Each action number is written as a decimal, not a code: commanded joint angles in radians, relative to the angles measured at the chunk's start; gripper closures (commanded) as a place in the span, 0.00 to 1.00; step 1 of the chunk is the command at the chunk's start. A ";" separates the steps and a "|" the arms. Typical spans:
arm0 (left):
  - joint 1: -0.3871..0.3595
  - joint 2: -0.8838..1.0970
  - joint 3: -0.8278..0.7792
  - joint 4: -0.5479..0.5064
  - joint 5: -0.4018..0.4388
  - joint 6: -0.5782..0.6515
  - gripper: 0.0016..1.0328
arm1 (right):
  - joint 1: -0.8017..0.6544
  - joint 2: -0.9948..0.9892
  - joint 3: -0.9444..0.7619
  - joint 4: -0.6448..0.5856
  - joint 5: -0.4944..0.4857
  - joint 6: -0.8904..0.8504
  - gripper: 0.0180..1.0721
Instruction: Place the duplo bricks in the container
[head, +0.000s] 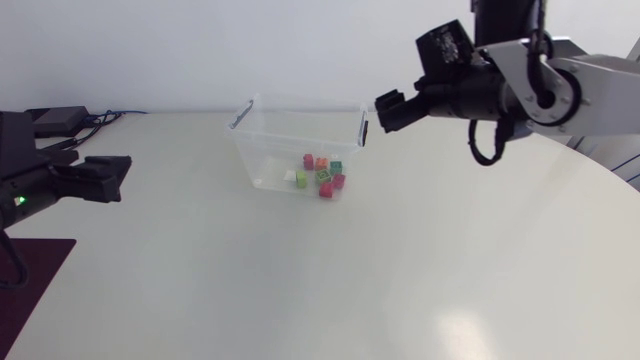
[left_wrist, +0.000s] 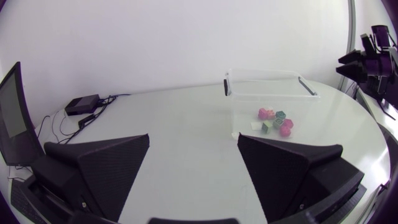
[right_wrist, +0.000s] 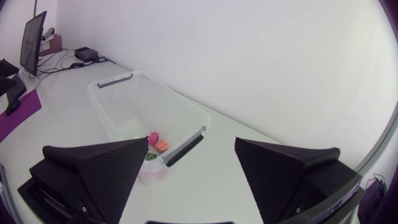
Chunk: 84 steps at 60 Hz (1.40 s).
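Bricks (head: 322, 176) in container (head: 300, 104), head cam shows all, R wrist fewer, L claw (left_wrist: 193, 168) & R claw (right_wrist: 189, 174) agape, empty

We can count the duplo bricks (head: 322, 176) in the container (head: 268, 150) in the head view, but in the right wrist view a finger (right_wrist: 102, 171) of our right gripper (right_wrist: 191, 142) hides some.

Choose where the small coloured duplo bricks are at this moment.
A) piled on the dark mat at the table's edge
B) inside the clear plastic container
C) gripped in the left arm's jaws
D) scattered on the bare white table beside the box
B: the small coloured duplo bricks lie together on the floor of the clear plastic container, seen through its walls in all three views.
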 joint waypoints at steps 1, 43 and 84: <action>0.020 -0.036 -0.038 0.024 0.000 0.020 0.04 | -0.042 -0.074 -0.086 0.030 0.013 0.037 0.04; 0.100 -0.333 -0.335 0.156 -0.002 0.028 0.04 | -0.294 -0.673 -0.686 0.187 0.019 -0.044 0.05; 0.045 -0.537 -0.503 0.207 -0.029 -0.032 0.04 | -0.360 -1.117 -0.956 0.141 0.000 0.064 0.05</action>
